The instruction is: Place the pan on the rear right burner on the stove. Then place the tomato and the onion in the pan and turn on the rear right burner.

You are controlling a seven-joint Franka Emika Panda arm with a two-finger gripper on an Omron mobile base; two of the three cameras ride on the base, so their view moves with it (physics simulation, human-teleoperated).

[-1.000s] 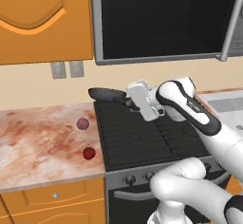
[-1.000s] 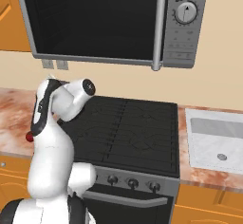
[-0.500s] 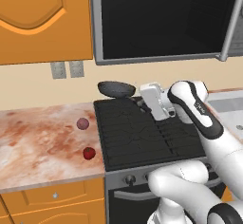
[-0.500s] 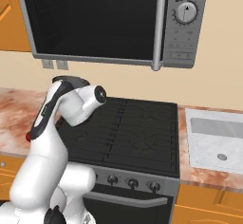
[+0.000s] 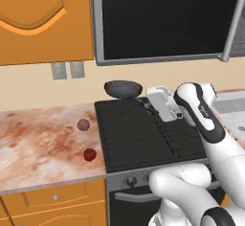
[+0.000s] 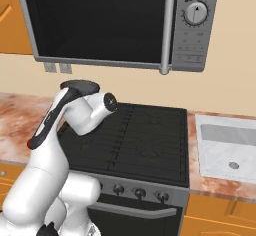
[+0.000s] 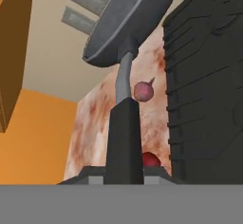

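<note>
My gripper (image 5: 149,106) is shut on the long black handle (image 7: 124,137) of the dark grey pan (image 5: 123,89), which hangs tilted in the air over the rear left corner of the stove (image 5: 139,139). From the right base, the pan (image 6: 80,86) peeks out above my arm, and the rear right burner (image 6: 165,117) lies bare. The onion (image 5: 83,124) and the red tomato (image 5: 89,154) rest on the counter left of the stove. In the hand view the pan (image 7: 128,19) fills the top, with the onion (image 7: 143,91) and tomato (image 7: 151,159) beyond the handle.
A microwave (image 5: 162,24) hangs low over the cooktop. A sink (image 6: 227,147) sits right of the stove. Marbled counter (image 5: 38,143) stretches left, with wall outlets (image 5: 67,70) and an orange cabinet (image 5: 38,19) above it.
My arm has swung right over the stove, carrying the pan with it from the cooktop's back left edge further over the grates. Tomato and onion stay put.
</note>
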